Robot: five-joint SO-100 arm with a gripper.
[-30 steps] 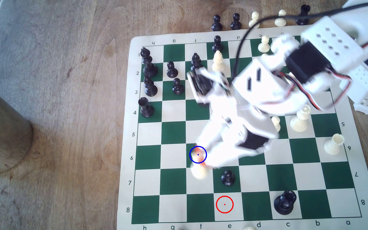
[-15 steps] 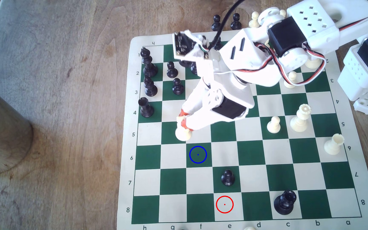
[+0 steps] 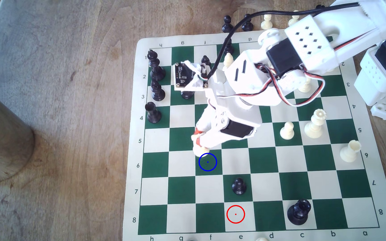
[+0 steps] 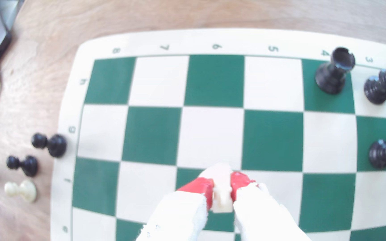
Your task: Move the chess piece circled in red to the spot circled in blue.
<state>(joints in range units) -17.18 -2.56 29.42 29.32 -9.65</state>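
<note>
The chessboard (image 3: pixel 266 162) has its border printed with numbers 1 to 8 down the exterior view's left edge and letters h to a along the bottom. The gripper (image 3: pixel 198 139), with red pads (image 4: pixel 197 185), is clamped on the cream chess piece (image 3: pixel 197 150), which sits squeezed between the two jaws, its base sticking out past the tips. The piece hangs at the upper-left rim of the blue ring (image 3: pixel 207 162) on the green f6 square, well apart from the red ring (image 3: pixel 235 214) on e8
</note>
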